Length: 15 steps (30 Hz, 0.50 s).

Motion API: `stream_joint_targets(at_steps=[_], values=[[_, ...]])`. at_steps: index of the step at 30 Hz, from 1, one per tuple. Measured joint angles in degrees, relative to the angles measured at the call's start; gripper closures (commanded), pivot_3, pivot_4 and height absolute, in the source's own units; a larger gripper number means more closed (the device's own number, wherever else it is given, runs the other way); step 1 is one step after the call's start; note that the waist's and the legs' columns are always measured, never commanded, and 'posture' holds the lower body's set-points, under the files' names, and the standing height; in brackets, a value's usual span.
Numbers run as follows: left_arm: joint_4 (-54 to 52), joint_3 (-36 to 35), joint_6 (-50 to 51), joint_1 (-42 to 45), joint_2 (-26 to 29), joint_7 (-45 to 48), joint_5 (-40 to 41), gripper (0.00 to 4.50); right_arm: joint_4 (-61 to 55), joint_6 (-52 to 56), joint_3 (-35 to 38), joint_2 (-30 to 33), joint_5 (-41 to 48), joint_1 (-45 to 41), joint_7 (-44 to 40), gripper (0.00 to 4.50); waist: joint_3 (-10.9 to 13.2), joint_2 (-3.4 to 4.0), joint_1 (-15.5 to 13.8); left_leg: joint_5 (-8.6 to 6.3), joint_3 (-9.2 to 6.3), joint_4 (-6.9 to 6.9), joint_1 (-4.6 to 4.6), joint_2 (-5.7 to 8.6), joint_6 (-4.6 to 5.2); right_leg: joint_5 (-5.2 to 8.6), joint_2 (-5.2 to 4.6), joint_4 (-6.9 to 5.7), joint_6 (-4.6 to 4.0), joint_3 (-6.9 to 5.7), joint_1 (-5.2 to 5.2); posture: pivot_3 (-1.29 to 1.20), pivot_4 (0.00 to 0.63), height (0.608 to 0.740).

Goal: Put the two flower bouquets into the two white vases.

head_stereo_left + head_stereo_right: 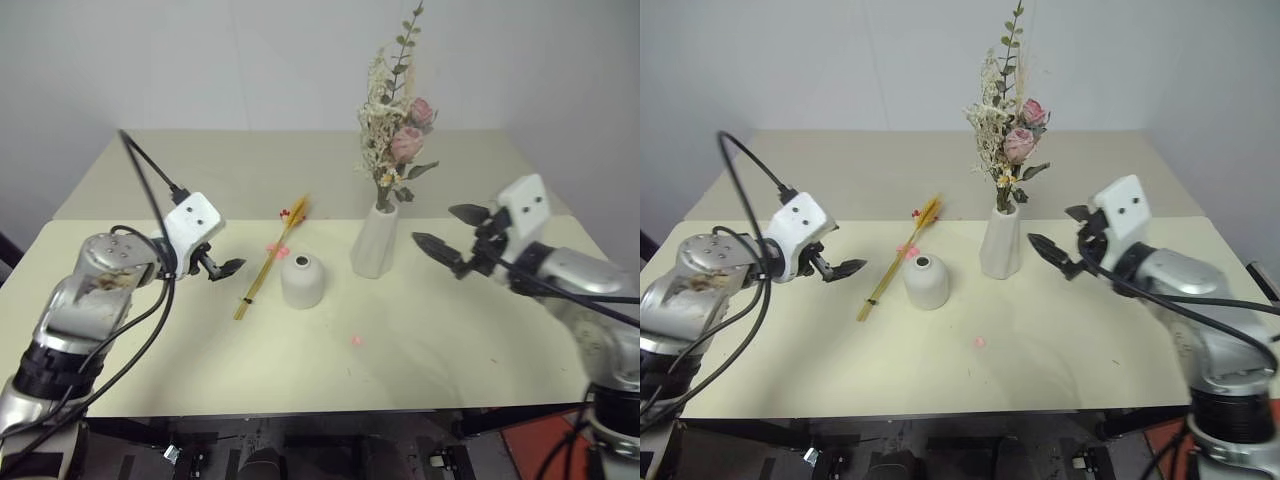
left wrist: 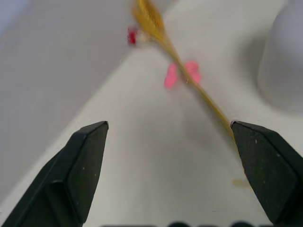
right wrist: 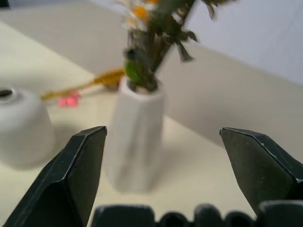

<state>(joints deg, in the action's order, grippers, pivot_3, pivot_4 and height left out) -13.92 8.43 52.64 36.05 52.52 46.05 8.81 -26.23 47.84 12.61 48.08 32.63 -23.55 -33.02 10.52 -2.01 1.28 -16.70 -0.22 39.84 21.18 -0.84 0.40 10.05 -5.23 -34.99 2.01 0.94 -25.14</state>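
both grippers spread wide, empty: left gripper (image 1: 232, 268) near the wheat bundle (image 1: 268, 262) lying on the table (image 1: 450, 330) beside the dome vase (image 1: 302, 281); right gripper (image 1: 448, 237) faces the tall vase (image 1: 375, 242) holding the rose bunch (image 1: 396, 130).

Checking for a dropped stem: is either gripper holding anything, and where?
Nothing held. Left gripper and right gripper are both open and empty.

Two white vases stand on one table (image 1: 480, 350) — a taller tapered vase (image 1: 375, 240) and a short rounded vase (image 1: 301, 280). Two bouquets — one bushy rose bunch (image 1: 395, 130), one slim wheat-stalk bundle (image 1: 268, 262). One loose pink petal (image 1: 355, 340). Two grippers — the left gripper (image 1: 232, 268), the right gripper (image 1: 440, 232).
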Motion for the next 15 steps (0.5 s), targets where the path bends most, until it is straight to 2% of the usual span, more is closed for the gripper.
stream_joint_targets(at_steps=[3,8,15], values=[[1.2,4.4,3.5,4.2,0.9,3.2,0.3,0.00,-0.5,1.2,2.7,1.3,2.2,0.3,-1.7,0.01,0.0,-0.03,-0.1,0.00,0.00,0.02,0.00,0.00,0.00,0.00,0.02,-0.02,0.00,0.00,0.00,0.00,0.150,0.740],[12.7,8.6,10.1,17.2,-1.7,7.4,0.5,0.00,0.2,1.3,3.1,1.3,2.4,0.4,-1.8,0.01,0.0,-0.03,-0.5,0.00,0.01,0.08,0.03,0.02,0.00,0.02,0.02,0.00,0.02,0.00,0.03,0.00,0.150,0.740],[25.1,10.2,11.7,20.1,-8.4,10.9,2.7,0.00,-1.3,4.1,4.1,2.2,4.8,0.2,-1.3,0.01,0.0,-0.03,-0.4,-0.02,0.00,0.14,0.26,0.03,0.04,0.01,-0.02,-0.09,0.01,-0.02,-0.07,0.00,0.150,0.740]])
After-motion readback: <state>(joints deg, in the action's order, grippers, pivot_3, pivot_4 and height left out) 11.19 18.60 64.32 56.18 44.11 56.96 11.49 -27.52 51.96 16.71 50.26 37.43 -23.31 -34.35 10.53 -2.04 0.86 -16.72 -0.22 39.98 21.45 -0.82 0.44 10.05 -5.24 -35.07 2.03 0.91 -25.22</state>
